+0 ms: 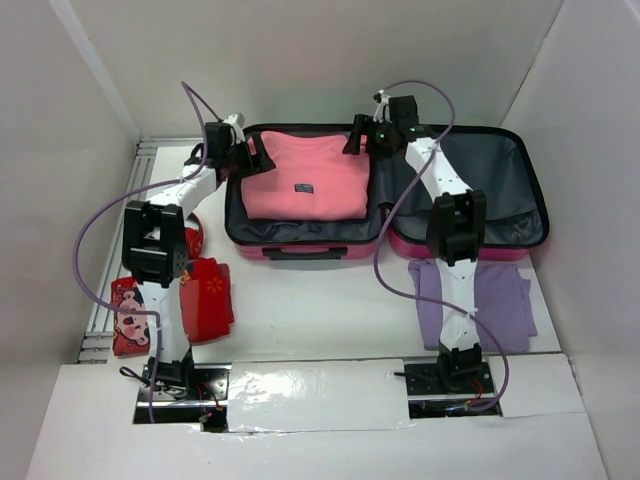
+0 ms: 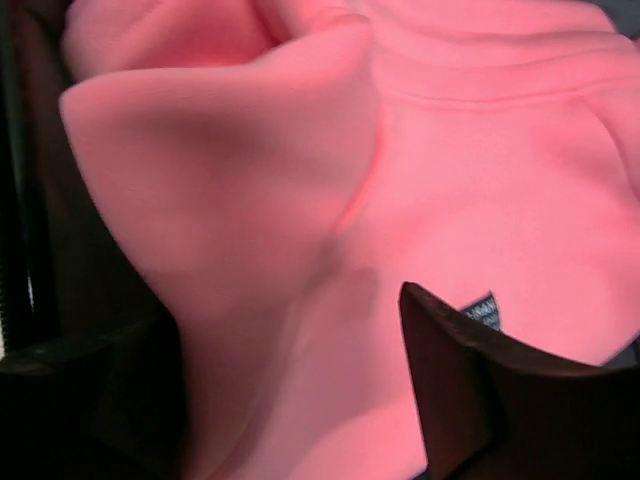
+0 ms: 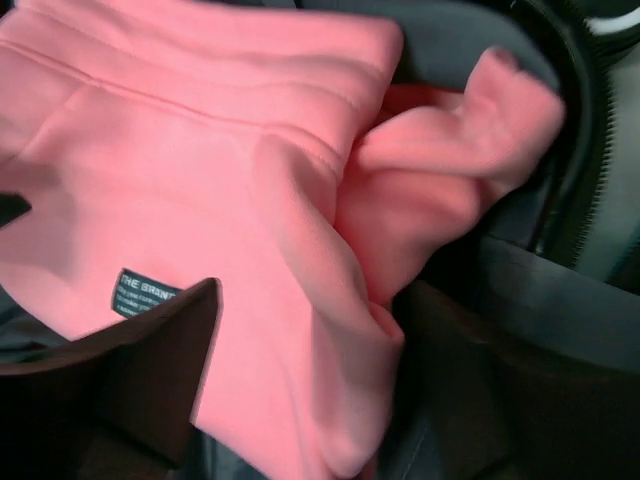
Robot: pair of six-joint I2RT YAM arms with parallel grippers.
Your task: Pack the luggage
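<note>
The luggage point(image 1: 470, 247) lies open and flat at the back of the table, with magenta edges and grey lining. A folded pink sweater point(image 1: 305, 175) with a small dark label fills its left half; the right half point(image 1: 480, 190) shows bare lining. My left gripper point(image 1: 252, 155) is open over the sweater's left edge, and a raised fold of the sweater point(image 2: 230, 200) lies between its fingers point(image 2: 470, 390). My right gripper point(image 1: 366, 135) is open over the sweater's right edge, its fingers point(image 3: 140, 370) astride a bunched fold of the sweater point(image 3: 340, 260).
A folded red garment point(image 1: 207, 296) and a red cartoon-print item point(image 1: 130, 318) lie on the table on either side of the left arm. A purple garment point(image 1: 492, 300) lies in front of the luggage's right half. White walls enclose the table.
</note>
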